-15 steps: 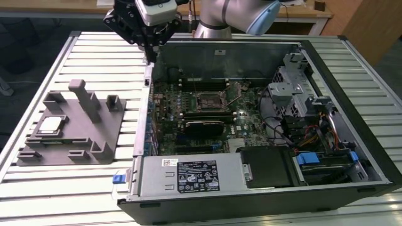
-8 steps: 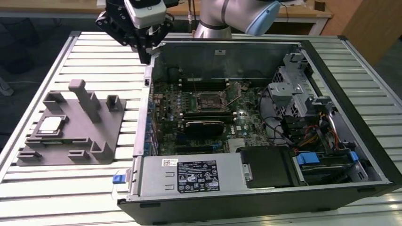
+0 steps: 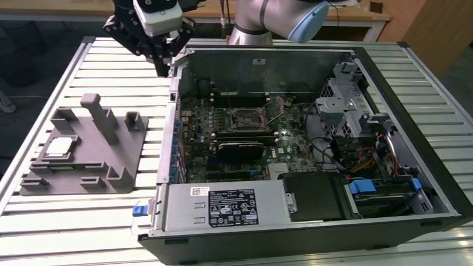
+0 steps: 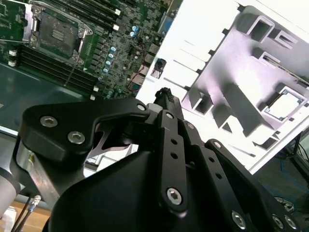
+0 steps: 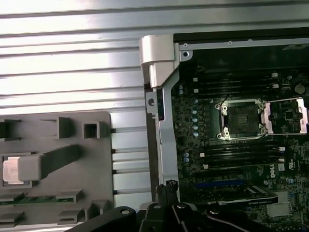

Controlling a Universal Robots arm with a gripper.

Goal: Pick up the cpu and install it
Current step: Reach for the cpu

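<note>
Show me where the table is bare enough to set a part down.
In the exterior view, bare: the slatted table behind the grey tray, the strip in front of it, and the narrow gap between tray and computer case. Crowded: the motherboard inside the case.

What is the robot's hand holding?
Nothing. The hand is empty, and the cpu lies in the grey tray.

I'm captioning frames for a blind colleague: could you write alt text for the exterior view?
A robot arm's gripper, shut and empty, hangs over the far corner of an open computer case on a slatted metal table. At the exterior view's left, the cpu lies in a grey plastic tray; the cpu socket sits mid-motherboard inside the case.
</note>
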